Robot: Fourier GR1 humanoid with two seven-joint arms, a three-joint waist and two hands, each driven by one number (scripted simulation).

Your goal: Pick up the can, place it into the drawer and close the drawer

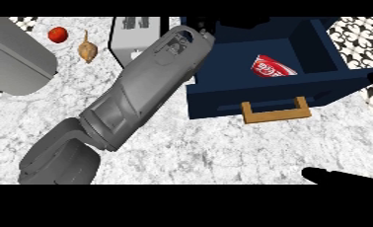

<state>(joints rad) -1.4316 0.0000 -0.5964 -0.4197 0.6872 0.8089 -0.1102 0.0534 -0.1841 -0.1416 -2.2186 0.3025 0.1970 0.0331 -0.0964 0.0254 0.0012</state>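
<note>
left hand (200, 24): at the back left corner of the open dark-blue drawer (218, 100), mostly hidden past the end of its grey forearm (146, 88); open or closed cannot be told | red-and-white can (271, 67): lying inside the drawer, to that hand's right, apart from it | right hand (331, 175): black fingers stretched straight, empty, cut off at the lower right edge

Bright, even light throughout
</note>
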